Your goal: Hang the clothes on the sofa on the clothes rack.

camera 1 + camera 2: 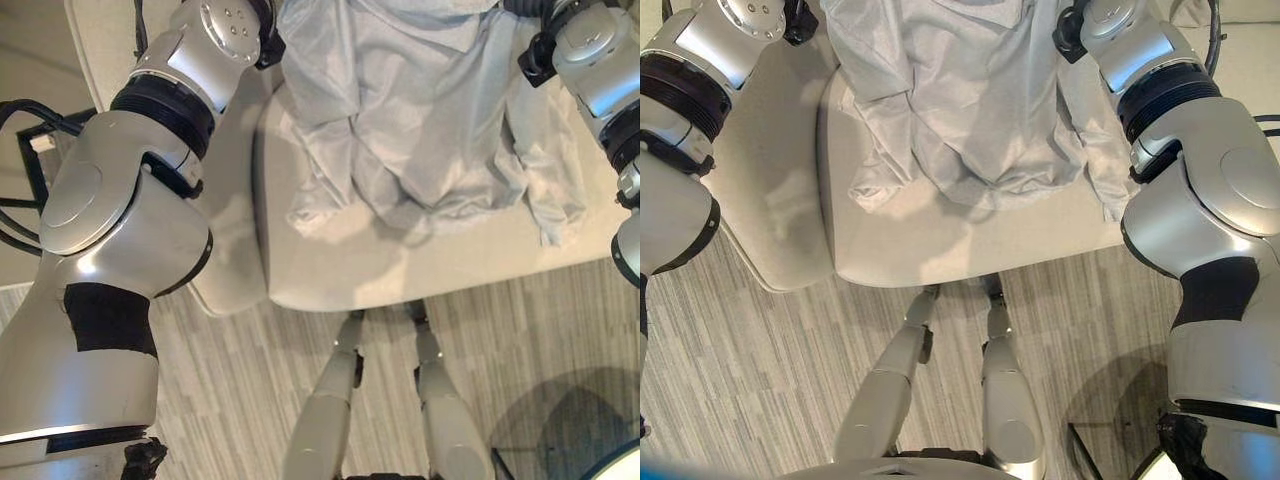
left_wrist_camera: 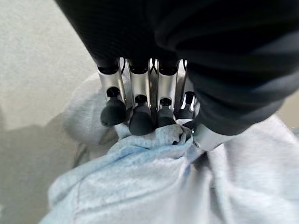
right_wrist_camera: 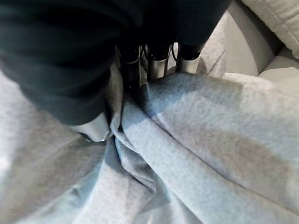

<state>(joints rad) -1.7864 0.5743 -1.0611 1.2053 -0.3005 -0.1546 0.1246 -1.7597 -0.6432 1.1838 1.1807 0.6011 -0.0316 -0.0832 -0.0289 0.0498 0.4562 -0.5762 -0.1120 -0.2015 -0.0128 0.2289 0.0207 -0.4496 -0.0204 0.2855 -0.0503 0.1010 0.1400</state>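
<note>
A light grey sweatshirt (image 1: 400, 130) lies crumpled on the beige sofa seat (image 1: 400, 270), its sleeves spread toward the seat's front edge. Both arms reach over it to its far part. In the left wrist view my left hand (image 2: 140, 93) has its fingers curled down onto a bunched fold of the sweatshirt (image 2: 140, 186), with the thumb closing on the fold from the other side. In the right wrist view my right hand (image 3: 93, 128) pinches a ridge of the sweatshirt (image 3: 210, 140) between thumb and fingers, the fingertips sunk in the cloth.
The sofa's padded arm (image 1: 770, 200) runs along the left of the seat. A pale cushion (image 3: 275, 18) lies at the sofa's back. Grey striped wood flooring (image 1: 230, 380) lies in front of the sofa. A black frame (image 1: 30, 170) stands on the floor at far left.
</note>
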